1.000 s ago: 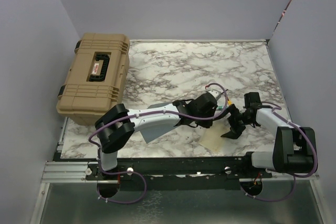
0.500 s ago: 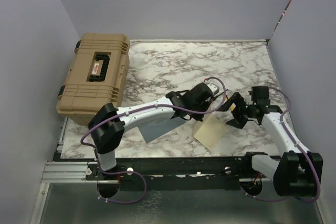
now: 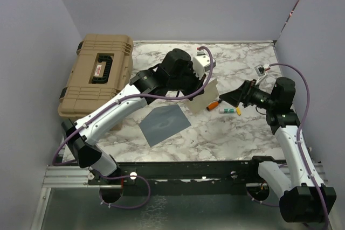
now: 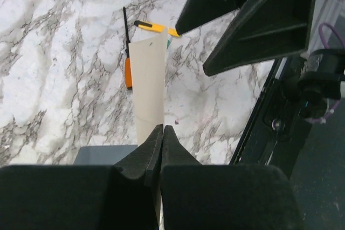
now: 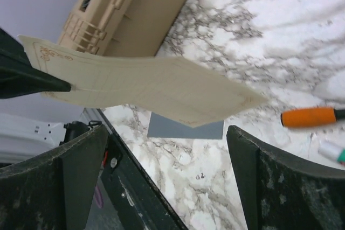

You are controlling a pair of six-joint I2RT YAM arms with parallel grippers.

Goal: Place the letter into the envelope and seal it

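The flat cream-beige paper letter (image 3: pixel 204 95) hangs above the marble counter (image 3: pixel 242 133). One short edge is clamped in the closed left gripper (image 4: pixel 162 133), and its long axis points at the wide-open, empty right gripper (image 3: pixel 230 98). The slate grey-blue paper envelope (image 3: pixel 164 124) lies flat below it, toward the left arm, which is nearer.

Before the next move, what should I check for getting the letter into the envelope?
1. Letter gripped by left end effector: ok, shut on one edge.
2. Letter off the table: ok, held in the air.
3. Right end effector free: ok, open, empty, facing the letter.
4. Envelope reachable: ok, flat on the table, uncovered.
5. Envelope flap open: cannot tell.
6. Screwdriver, glue stick and cutter clear of the envelope: ok, lying apart from it.
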